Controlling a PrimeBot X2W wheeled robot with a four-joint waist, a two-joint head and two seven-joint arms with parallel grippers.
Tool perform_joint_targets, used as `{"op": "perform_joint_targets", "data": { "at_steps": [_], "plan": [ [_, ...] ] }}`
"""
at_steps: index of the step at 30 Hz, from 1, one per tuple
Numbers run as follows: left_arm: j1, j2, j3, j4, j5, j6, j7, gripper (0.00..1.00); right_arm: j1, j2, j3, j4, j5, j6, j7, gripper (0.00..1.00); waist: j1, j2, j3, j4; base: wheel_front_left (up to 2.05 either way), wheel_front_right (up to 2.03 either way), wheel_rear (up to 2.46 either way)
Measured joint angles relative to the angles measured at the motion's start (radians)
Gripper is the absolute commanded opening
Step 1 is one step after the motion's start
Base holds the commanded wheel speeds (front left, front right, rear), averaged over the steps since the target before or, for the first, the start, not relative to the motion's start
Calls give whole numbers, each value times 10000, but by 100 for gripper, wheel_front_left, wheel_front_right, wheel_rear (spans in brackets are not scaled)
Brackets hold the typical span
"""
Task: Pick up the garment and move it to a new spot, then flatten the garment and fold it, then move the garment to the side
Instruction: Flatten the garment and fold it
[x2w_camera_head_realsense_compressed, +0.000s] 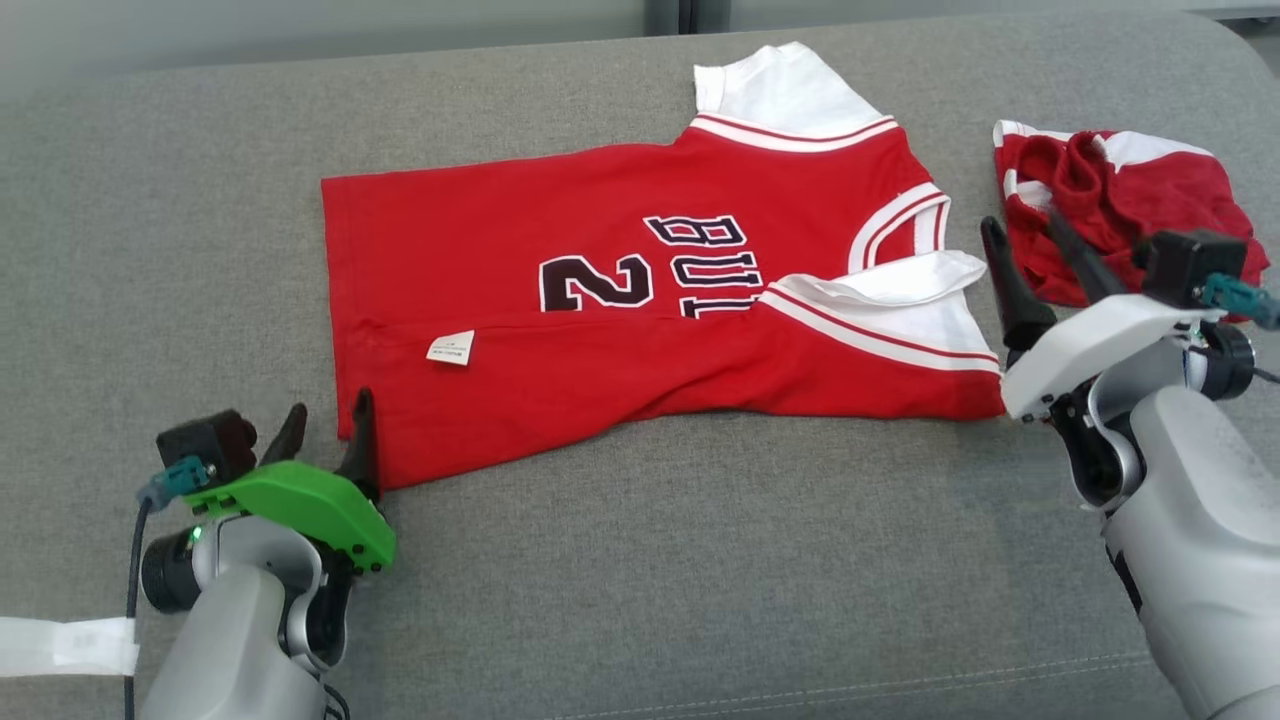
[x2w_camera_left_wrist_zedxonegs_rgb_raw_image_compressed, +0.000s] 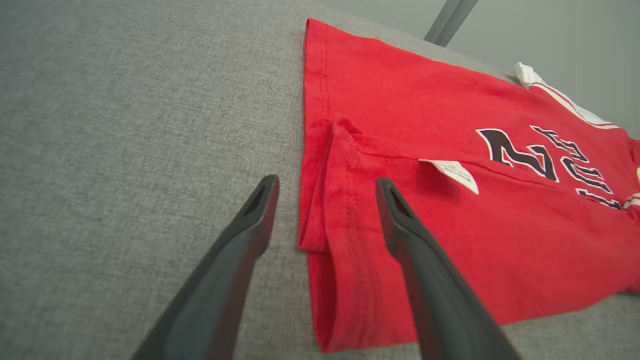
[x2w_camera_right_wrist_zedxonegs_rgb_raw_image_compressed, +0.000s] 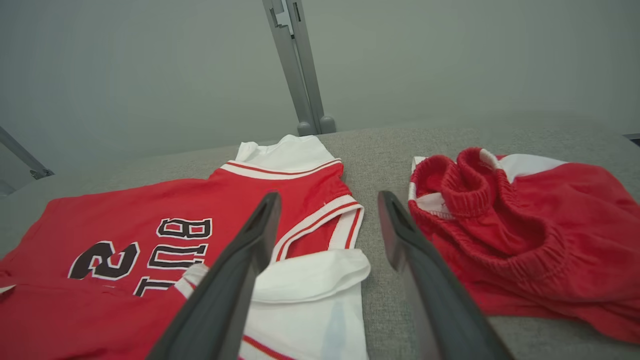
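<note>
The garment (x2w_camera_head_realsense_compressed: 600, 300) is a red jersey with white sleeves and dark lettering, spread on the grey cushion with its near long edge folded up over the body. A white label (x2w_camera_head_realsense_compressed: 450, 347) shows on the folded part. My left gripper (x2w_camera_head_realsense_compressed: 330, 405) stands open at the hem's near corner. In the left wrist view that gripper (x2w_camera_left_wrist_zedxonegs_rgb_raw_image_compressed: 327, 184) straddles the folded hem edge of the jersey (x2w_camera_left_wrist_zedxonegs_rgb_raw_image_compressed: 450, 235) with nothing gripped. My right gripper (x2w_camera_head_realsense_compressed: 1020, 222) is open just right of the near white sleeve. In the right wrist view it (x2w_camera_right_wrist_zedxonegs_rgb_raw_image_compressed: 330, 197) hovers above the sleeve and collar of the jersey (x2w_camera_right_wrist_zedxonegs_rgb_raw_image_compressed: 125, 210).
A crumpled pair of red shorts (x2w_camera_head_realsense_compressed: 1120, 200) lies close to the right of my right gripper, also seen as red shorts (x2w_camera_right_wrist_zedxonegs_rgb_raw_image_compressed: 525, 235). The grey cushion (x2w_camera_head_realsense_compressed: 700, 560) has bare room in front and to the left. A white strip (x2w_camera_head_realsense_compressed: 65, 645) sits at the lower left. A metal post (x2w_camera_right_wrist_zedxonegs_rgb_raw_image_compressed: 295, 65) stands behind.
</note>
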Motion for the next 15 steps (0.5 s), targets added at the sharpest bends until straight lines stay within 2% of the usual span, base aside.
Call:
{"op": "perform_joint_targets", "data": {
  "at_steps": [5, 15],
  "plan": [
    [445, -54, -2, 199, -238, -63, 92, 100, 761, 219, -52, -8, 240, 54, -405, 100, 0, 0, -367, -25, 0, 0, 0],
    [634, -121, 65, 474, -514, -138, 320, 100, 1653, 729, -79, -17, 499, 54, -531, 100, 0, 0, -542, -377, 0, 0, 0]
  ]
}}
